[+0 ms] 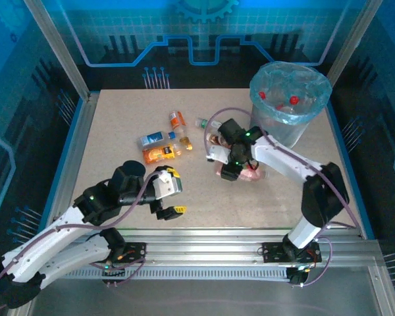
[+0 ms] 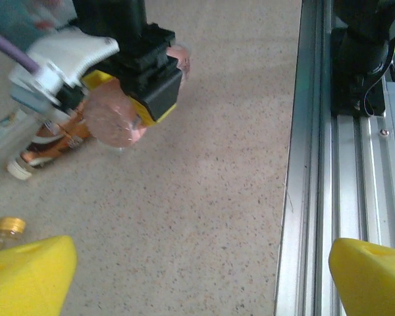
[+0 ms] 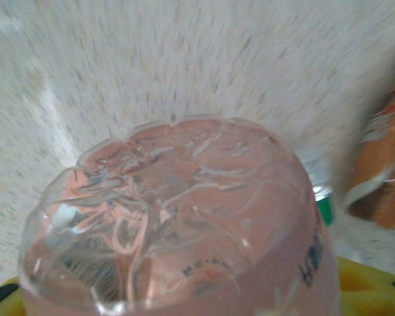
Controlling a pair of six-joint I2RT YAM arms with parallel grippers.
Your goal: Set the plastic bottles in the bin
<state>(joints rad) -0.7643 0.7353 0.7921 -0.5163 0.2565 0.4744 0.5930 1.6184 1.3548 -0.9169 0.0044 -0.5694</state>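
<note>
A pink-tinted clear bottle (image 1: pixel 245 172) is held above the table between the fingers of my right gripper (image 1: pixel 236 166), which is shut on it. Its ribbed base (image 3: pixel 184 217) faces the right wrist camera. The left wrist view shows the same bottle (image 2: pixel 115 122) under the black and yellow fingers (image 2: pixel 151 89). Several more plastic bottles lie left of it, among them an orange-labelled one (image 1: pixel 159 153), a blue-labelled one (image 1: pixel 153 139) and a brown one (image 1: pixel 215 139). The bin (image 1: pixel 291 125), lined with light blue, stands at the back right with red-capped bottles (image 1: pixel 293 100) inside. My left gripper (image 1: pixel 176 191) hangs open over bare table (image 2: pixel 204 276).
A green-capped bottle (image 3: pixel 324 204) and a brown-labelled bottle (image 3: pixel 385 164) lie just beyond the held one. A yellow-capped bottle (image 2: pixel 3 230) sits by my left fingertip. The aluminium rail (image 2: pixel 316 164) runs along the near table edge. Frame posts border the table.
</note>
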